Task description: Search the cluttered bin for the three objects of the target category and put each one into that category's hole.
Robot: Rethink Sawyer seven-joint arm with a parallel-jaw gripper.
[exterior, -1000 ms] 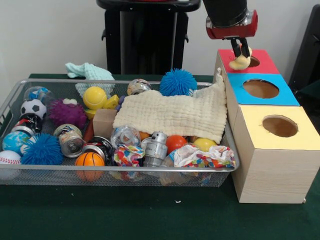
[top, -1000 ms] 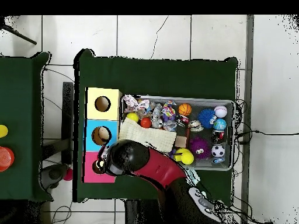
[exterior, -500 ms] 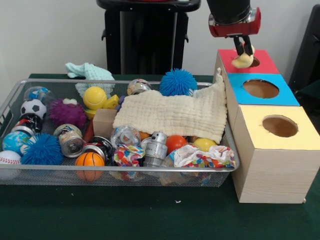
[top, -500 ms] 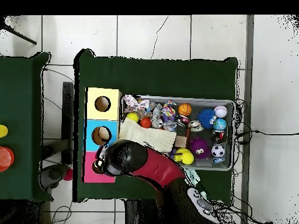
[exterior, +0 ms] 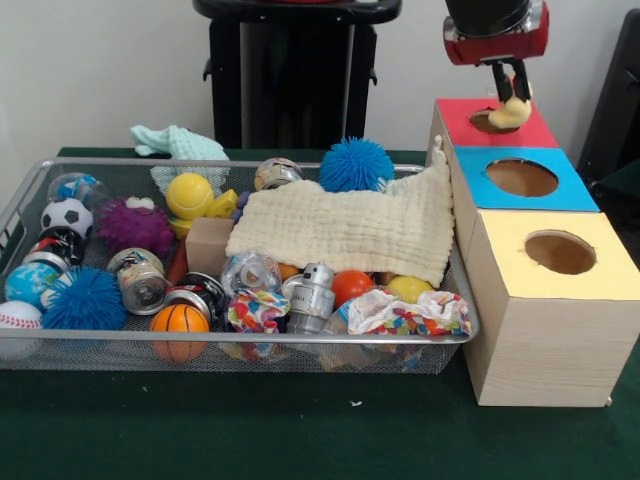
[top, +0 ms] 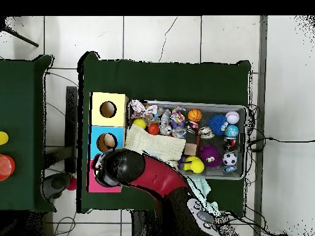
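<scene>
A pale yellow object (exterior: 515,111) is pinched between the dark fingers (exterior: 518,80) of the gripper (exterior: 513,95), which is held over the red box (exterior: 530,128), with the object just above and beside that box's hole (exterior: 487,121). What the object is cannot be told from either view. In the overhead view the arm (top: 144,175) is seen stretched across the red box (top: 98,183), so that its hole and the gripper are hidden. The blue box (exterior: 555,187) and the yellow box (exterior: 560,300) are lined up in front of the red one, each with a round hole in its top. The wire bin (exterior: 240,345) is set touching the boxes on the green table (exterior: 320,430). A cream cloth (exterior: 345,230) is draped over the bin's right half and up against the blue box. A blue spiky ball (exterior: 356,164) is seen behind the cloth, and a yellow ball (exterior: 189,195), a purple fuzzy ball (exterior: 135,226) and a soccer ball (exterior: 66,216) lie further left. Along the near rim are found a baseball (exterior: 18,318), a second blue spiky ball (exterior: 84,298), a basketball (exterior: 180,320), a silver robot toy (exterior: 313,293), an orange ball (exterior: 351,285) and a patterned cloth (exterior: 405,312). A mint cloth (exterior: 178,143) is laid behind the bin.
</scene>
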